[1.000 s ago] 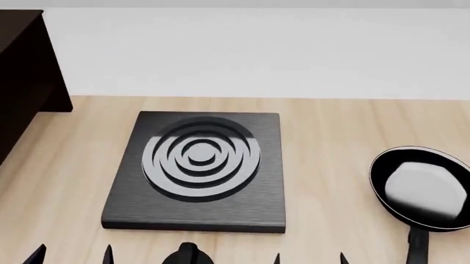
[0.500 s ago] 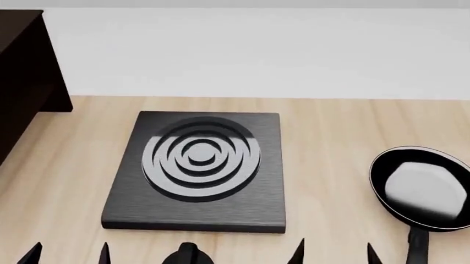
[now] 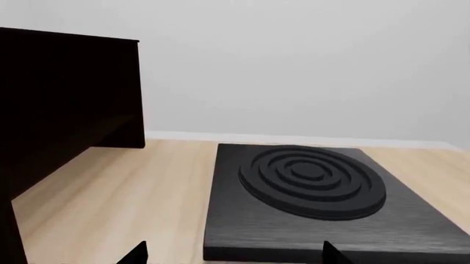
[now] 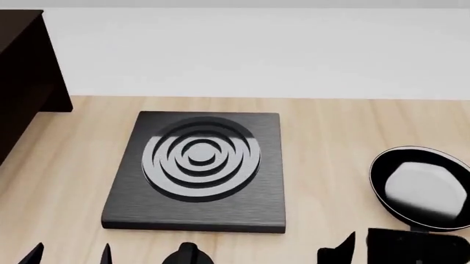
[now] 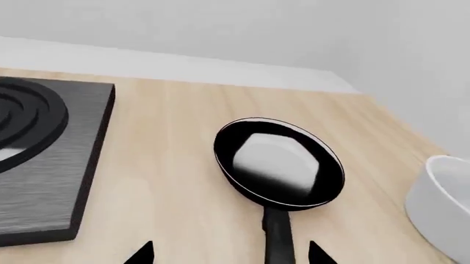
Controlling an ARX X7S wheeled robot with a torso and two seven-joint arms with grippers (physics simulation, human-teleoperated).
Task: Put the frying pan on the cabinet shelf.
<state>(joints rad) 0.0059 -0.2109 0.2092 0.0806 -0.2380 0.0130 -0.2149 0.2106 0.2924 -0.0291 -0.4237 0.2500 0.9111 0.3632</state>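
Observation:
The frying pan [image 4: 422,187] lies on the wooden counter at the right, black with a pale-grey inside; it also shows in the right wrist view [image 5: 279,162]. Its handle [image 5: 278,239] points back toward me. My right gripper [image 4: 382,250] is open and low over the handle, and its arm hides the handle in the head view. In the right wrist view the right gripper [image 5: 229,254] has the handle between its fingertips, off-centre, not touching. My left gripper [image 4: 70,254] is open and empty at the front left, also seen in its wrist view [image 3: 233,254]. The dark cabinet [image 4: 22,71] stands far left.
The square black hob plate [image 4: 197,168] with rings lies mid-counter, just ahead of the left gripper [image 3: 323,198]. The cabinet [image 3: 66,99] rises beside it, left of the plate. A white cup [image 5: 444,203] stands right of the pan. A white wall lies behind the counter.
My right gripper has moved right and forward, from beside the hob plate to over the pan's handle. The left gripper and the pan have stayed put.

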